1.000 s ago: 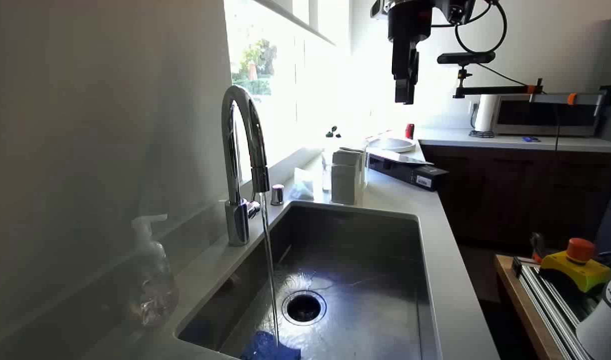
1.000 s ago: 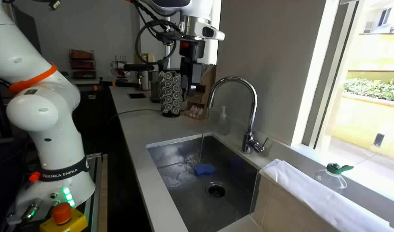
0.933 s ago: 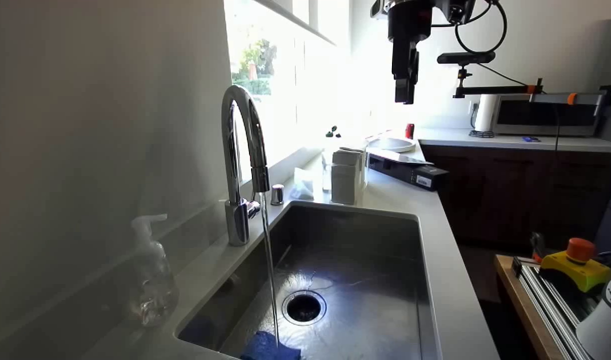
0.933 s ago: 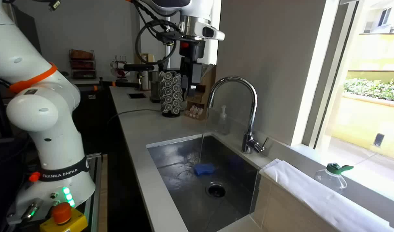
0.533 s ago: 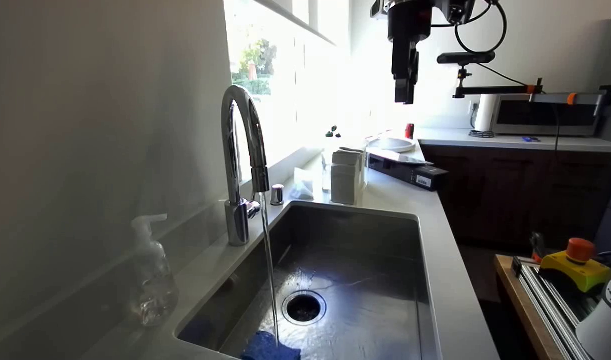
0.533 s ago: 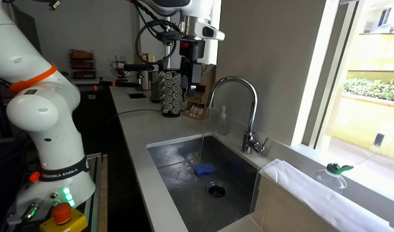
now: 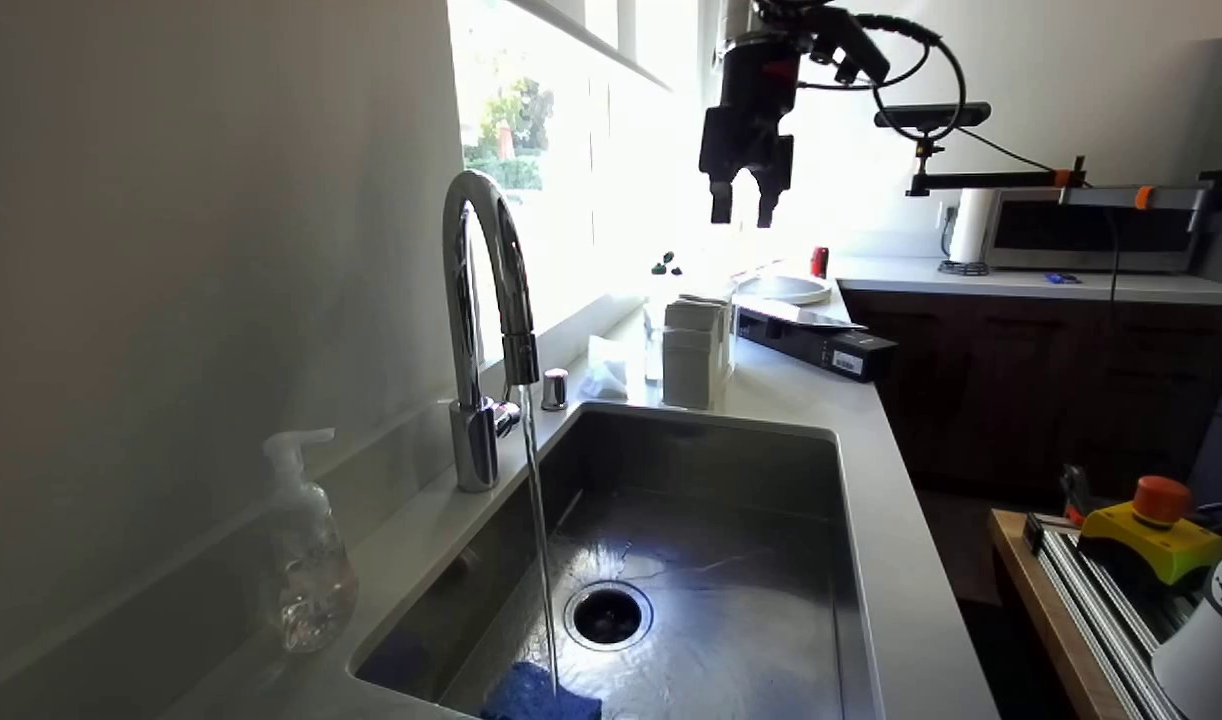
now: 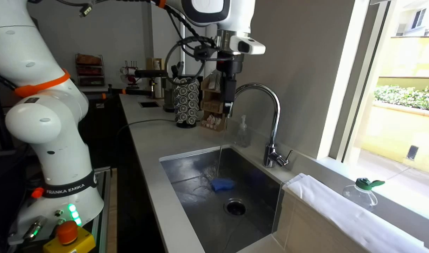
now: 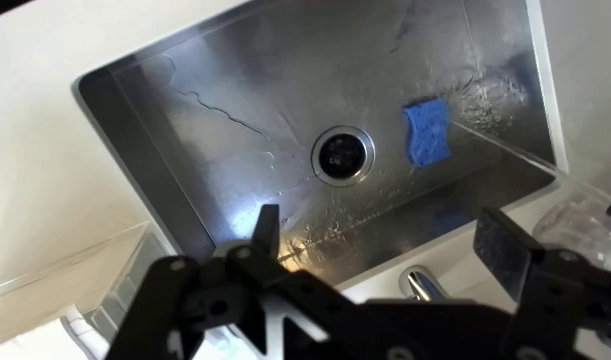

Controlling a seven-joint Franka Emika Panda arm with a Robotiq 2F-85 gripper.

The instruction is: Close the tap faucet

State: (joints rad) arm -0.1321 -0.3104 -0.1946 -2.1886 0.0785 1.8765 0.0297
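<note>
The tall chrome tap faucet (image 7: 474,445) stands on the counter behind the sink, its arched spout (image 8: 276,112) reaching over the basin. A thin stream of water (image 7: 537,500) runs from it into the sink. Its small side lever (image 8: 289,155) points up and away from the basin. In the wrist view only part of the faucet (image 9: 425,286) shows between the fingers, far below; the gripper hides the rest. My gripper (image 7: 743,214) hangs in the air above the sink area, jaws wide apart with nothing between them. In an exterior view the gripper (image 8: 228,109) overlaps the spout's end.
A blue sponge (image 9: 428,132) lies in the steel sink (image 7: 731,600) near the drain. A clear soap bottle (image 7: 311,570) stands beside the faucet. A box with white cloth (image 8: 327,203) and a green-capped bottle (image 8: 362,193) are by the window. A coffee pod rack (image 8: 186,102) stands farther back.
My arm has shifted toward the faucet and a little lower in an exterior view. The wrist has turned, so both fingers now show apart. The water still runs.
</note>
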